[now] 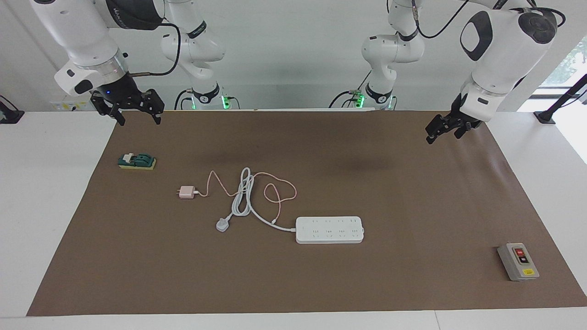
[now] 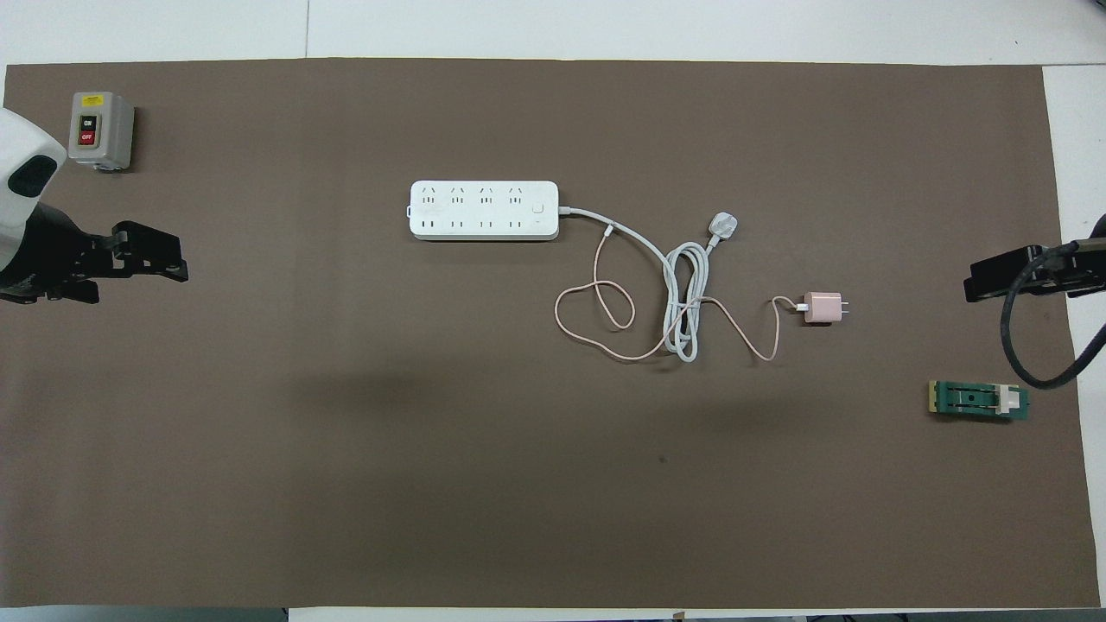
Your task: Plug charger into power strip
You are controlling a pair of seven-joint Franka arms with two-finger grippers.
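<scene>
One charger (image 1: 186, 192) (image 2: 822, 307) lies flat on the brown surface (image 1: 412, 206) (image 2: 346, 449), unplugged, its prongs pointing toward the right arm's end. Its one thin pink cable (image 1: 279, 195) (image 2: 596, 333) runs off toward the middle of the surface in loose loops and crosses the coiled white cord (image 1: 243, 195) (image 2: 683, 302). The cable's free tip lies touching that cord just beside the strip.

One strip (image 1: 330, 229) (image 2: 484, 210) lies farther from the robots than the charger and toward the left arm's end from it, well apart, every socket bare. Its cord leaves the end facing the charger, folds into a long coil and ends in one white plug (image 1: 222, 225) (image 2: 724, 226), which lies loose between strip and charger and a little farther from the robots than the charger.

There are two claws. The right claw (image 1: 137, 110) (image 2: 1015, 275) hangs raised over the surface's edge at the right arm's end, its fingers spread wide and holding nothing; the charger lies well apart from it, toward the middle. The left claw (image 1: 442, 128) (image 2: 147, 259) hangs over the left arm's end, well apart from the strip; its fingers are spread wide. Both arms wait.

One green block (image 1: 137, 161) (image 2: 979, 401) lies near the right claw's end, nearer the robots than the charger. One grey box (image 1: 518, 261) (image 2: 100, 130) with a red button lies at the left arm's end, farthest from the robots.
</scene>
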